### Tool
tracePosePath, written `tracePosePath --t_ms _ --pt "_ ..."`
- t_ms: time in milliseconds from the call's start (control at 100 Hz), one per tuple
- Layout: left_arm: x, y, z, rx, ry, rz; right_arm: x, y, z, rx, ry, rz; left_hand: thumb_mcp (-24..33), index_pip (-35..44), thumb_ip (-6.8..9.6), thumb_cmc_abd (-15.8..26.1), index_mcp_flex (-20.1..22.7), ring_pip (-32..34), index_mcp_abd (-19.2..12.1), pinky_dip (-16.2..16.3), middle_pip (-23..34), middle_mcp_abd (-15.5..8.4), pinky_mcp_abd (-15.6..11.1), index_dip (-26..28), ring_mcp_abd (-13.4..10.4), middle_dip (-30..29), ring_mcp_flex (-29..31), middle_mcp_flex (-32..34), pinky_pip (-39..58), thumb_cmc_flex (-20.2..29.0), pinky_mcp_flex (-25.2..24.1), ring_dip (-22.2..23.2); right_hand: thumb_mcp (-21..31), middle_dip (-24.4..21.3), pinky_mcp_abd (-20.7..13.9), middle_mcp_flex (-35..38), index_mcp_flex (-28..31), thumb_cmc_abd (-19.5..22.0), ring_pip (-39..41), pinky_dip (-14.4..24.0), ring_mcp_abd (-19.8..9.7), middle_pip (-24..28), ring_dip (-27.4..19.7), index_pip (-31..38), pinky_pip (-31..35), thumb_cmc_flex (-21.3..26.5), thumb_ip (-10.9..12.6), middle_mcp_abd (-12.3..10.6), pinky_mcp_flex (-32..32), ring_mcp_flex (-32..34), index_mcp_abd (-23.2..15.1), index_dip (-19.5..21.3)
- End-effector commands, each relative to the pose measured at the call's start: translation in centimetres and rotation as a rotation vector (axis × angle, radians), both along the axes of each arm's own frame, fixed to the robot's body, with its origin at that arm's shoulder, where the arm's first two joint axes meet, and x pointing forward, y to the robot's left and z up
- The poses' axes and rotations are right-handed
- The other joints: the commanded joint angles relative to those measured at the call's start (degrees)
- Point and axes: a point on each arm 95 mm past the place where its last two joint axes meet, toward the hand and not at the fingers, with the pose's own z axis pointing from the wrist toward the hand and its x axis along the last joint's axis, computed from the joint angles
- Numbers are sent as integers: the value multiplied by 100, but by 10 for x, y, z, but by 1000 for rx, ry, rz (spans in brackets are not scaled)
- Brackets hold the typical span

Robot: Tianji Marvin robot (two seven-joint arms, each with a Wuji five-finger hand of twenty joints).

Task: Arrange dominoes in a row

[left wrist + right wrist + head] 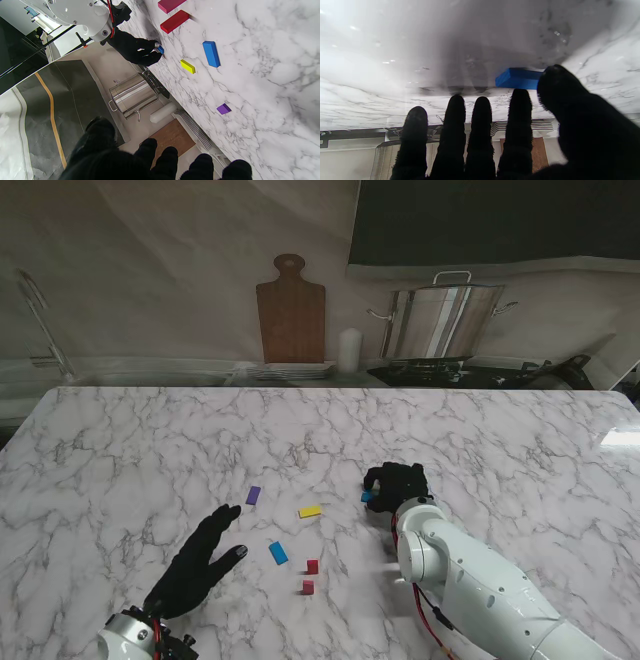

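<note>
While the left robot hand [200,565] is held spread above the worktop [120,460], the right robot hand [397,483] pinches a blue domino [517,78] at the surface; next, carry it beside the red dominoes [311,566].

Left hand [197,565] is held low over the worktop [120,470], palm down, fingers [200,167] extended and spread, thumb out to the side; nothing is gripped. Right arm [470,580] is reached forward from the near right corner, wrist bent down. Right hand [397,483] is curled at the worktop, thumb [560,85] and index fingertip pressed against a small blue domino [517,78]; other fingers are extended.
</note>
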Motion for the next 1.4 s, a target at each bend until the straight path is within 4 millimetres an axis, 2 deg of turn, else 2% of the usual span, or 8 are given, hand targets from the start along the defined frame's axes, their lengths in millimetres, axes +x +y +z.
tracePosePath --t_ms 0,180,260,590,680,820,1120,1390 --pt "-2 -1 -3 1 15 -11 -3 0 -8 -10 18 4 -30 -33 157 34 -166 -15 -5 86 -38 -56 -154 89 -142 -54 -68 -84 2 188 3 21 206 69 -118 -7 84 -292 269 104 -39 195 121 167 147 59 69 -95 30 139 -325 191" --pt "-1 -1 -3 0 15 -9 -3 -1 -13 -22 3 26 -28 -38 157 34 -165 -16 -5 89 -40 -59 -159 93 -146 -57 -68 -85 2 189 2 21 184 134 -116 146 323 -646 387 114 -64 278 146 663 242 375 -498 -163 142 285 -679 149" --pt "-1 -1 -3 1 16 -10 -3 -1 -13 -17 2 27 -36 -40 155 31 -164 -15 -7 91 -39 -57 -168 94 -143 -58 -67 -83 3 177 4 22 113 149 -101 234 555 -704 433 99 -50 283 156 1210 276 522 -692 -152 154 325 -843 -306" --pt "-1 -1 -3 1 15 -11 -3 -1 -13 -26 16 45 -37 -47 155 30 -163 -16 -5 94 -39 -58 -159 97 -146 -61 -68 -84 1 172 2 23 316 138 -77 431 1141 -625 476 99 -52 239 182 1447 297 793 -549 -170 190 450 -822 -960" --pt "-1 -1 -4 1 16 -11 -4 -1 -13 -25 18 47 -26 -48 157 31 -163 -15 -6 95 -39 -59 -156 98 -142 -61 -68 -84 1 186 2 23 383 151 -75 449 1081 -646 482 98 -67 244 190 1665 301 822 -528 -187 201 462 -944 -687" --pt "0 -1 -4 1 17 -11 -4 -1 -13 -21 14 49 -32 -50 156 33 -164 -16 -3 96 -40 -57 -156 98 -137 -62 -70 -84 1 180 2 23 443 110 -8 601 787 -699 418 79 -47 164 151 1756 283 821 -533 -144 274 608 -1030 263" --pt "0 0 -4 1 16 -11 -4 -1 -12 -5 16 60 -37 -65 155 9 -161 -14 -2 101 -40 -53 -159 81 -133 -64 -68 -85 3 178 3 25 626 -445 158 1916 616 -872 -227 -94 -100 -586 -90 1897 168 946 -540 -189 713 1558 -1140 1107" --pt "0 0 -4 1 15 -10 -4 -2 -13 1 16 79 -36 -73 159 -1 -158 -13 -8 103 -39 -57 -158 66 -135 -63 -68 -84 2 170 2 29 799 431 151 2880 571 -1041 219 -178 -277 -419 162 1895 329 1125 -571 -585 914 1966 -1147 1541"
